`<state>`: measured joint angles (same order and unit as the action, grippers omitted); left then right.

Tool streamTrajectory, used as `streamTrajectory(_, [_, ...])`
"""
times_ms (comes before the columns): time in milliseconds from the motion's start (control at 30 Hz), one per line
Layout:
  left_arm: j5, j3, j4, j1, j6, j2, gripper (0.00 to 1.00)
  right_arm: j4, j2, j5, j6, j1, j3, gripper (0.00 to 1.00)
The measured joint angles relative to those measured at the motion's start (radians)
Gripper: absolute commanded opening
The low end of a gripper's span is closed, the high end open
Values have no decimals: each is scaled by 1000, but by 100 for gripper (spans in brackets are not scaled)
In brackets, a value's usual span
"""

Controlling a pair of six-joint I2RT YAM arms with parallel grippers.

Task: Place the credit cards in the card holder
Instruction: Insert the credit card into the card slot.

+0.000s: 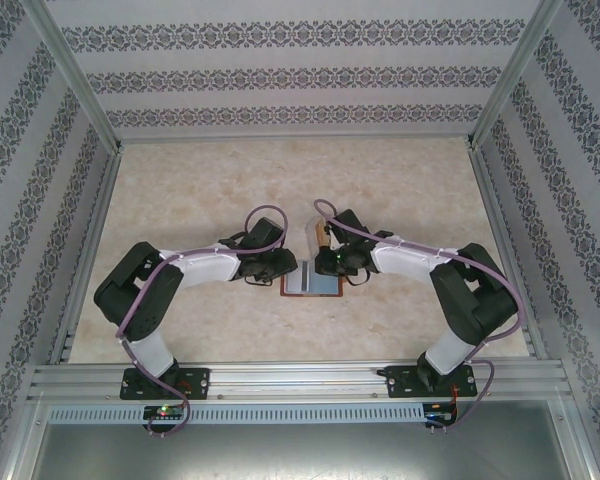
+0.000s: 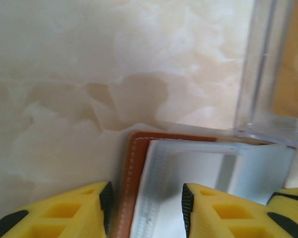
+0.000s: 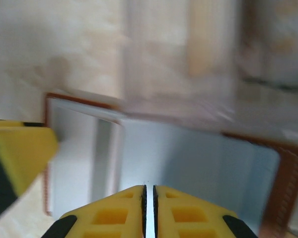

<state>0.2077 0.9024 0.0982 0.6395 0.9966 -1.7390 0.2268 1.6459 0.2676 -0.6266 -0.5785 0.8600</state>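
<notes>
Marbled beige table [image 1: 280, 180] fills a booth of patterned wallpaper, and near its middle the card holder [image 1: 310, 284] lies opened flat, pale lining up. At twelve o'clock from it, touching or just beside its far edge, stands a clear plastic case [image 1: 322, 238] with a tan credit card [image 2: 293, 64] inside.

Both arms reach forward and bend inward at the elbow, so the wrists meet over the holder. The left gripper [image 1: 283, 271] comes in from nine o'clock and the right gripper [image 1: 340, 268] from three o'clock.

In the left wrist view the left gripper [image 2: 144, 198] has its fingers apart, astride the holder's stitched brown edge [image 2: 134, 168] without pinching it. This looks meant to pin the leather flat so the pocket stays reachable.

In the right wrist view the right gripper [image 3: 149, 191] is closed to a hairline, low over the lining. The pale sliver between its fingers may be a card edge-on, though I cannot tell. Blur hides the far side there. Whether the blue-grey panel inside the holder is a card or lining is also unclear.
</notes>
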Motion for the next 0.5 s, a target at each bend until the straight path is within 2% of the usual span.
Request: streamTrajectory(500, [1, 5, 6, 0, 2, -3, 41, 71, -101, -107, -27, 31, -80, 21])
